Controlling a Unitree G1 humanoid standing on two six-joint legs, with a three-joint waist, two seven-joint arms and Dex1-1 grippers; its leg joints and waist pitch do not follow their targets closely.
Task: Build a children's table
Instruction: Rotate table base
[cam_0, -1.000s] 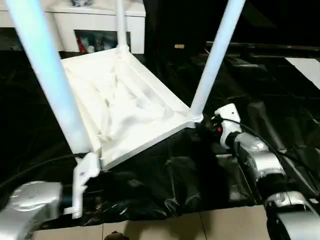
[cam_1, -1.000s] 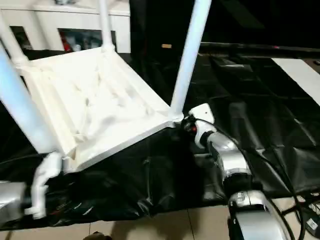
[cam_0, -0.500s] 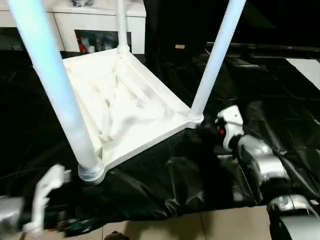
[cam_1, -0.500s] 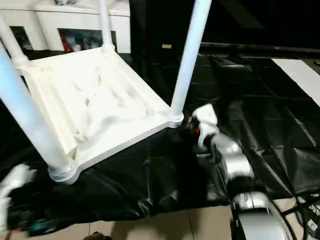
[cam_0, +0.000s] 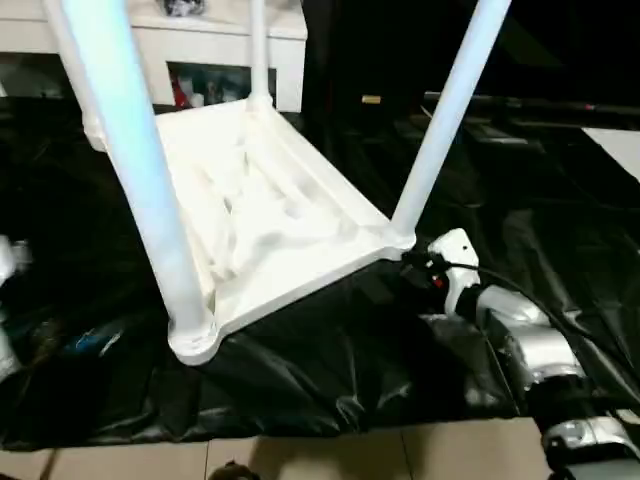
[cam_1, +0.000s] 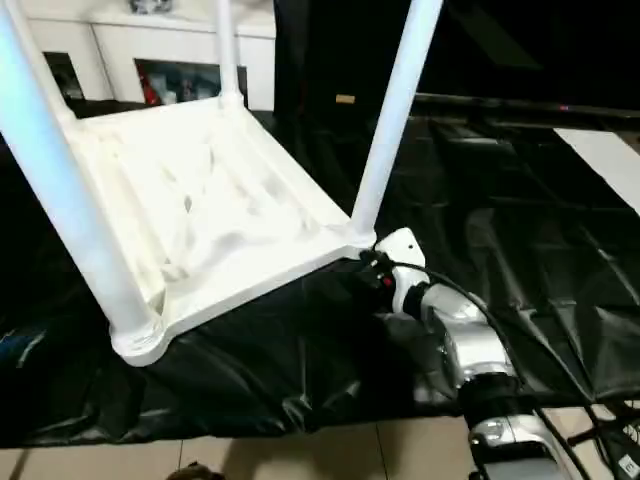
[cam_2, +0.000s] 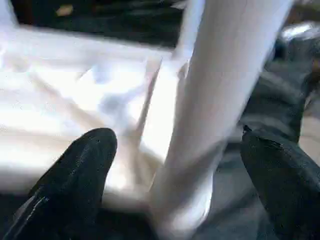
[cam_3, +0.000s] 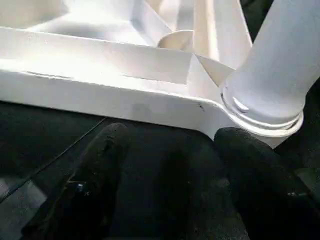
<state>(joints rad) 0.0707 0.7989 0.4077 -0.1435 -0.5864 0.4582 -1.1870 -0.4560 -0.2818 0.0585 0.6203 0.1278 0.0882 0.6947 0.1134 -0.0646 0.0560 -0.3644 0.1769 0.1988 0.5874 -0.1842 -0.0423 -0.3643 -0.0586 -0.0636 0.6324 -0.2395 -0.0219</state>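
step: legs seated, children's table (cam_0: 270, 230) upside down on black sheet (cam_0: 330, 370) | left gripper (cam_2: 180, 190) spread wide by near leg (cam_0: 140, 170) | right gripper (cam_3: 170, 165) parted, empty, probably at corner socket (cam_3: 262, 117) | next: flip upright

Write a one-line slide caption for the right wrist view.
Right gripper, fingers apart, at the upturned tabletop's corner, where a leg sits in its socket.

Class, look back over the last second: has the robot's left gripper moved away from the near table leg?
Yes. The left gripper has drawn back from the near leg, which it reached beside earlier, out toward the robot's left side, jaws open.
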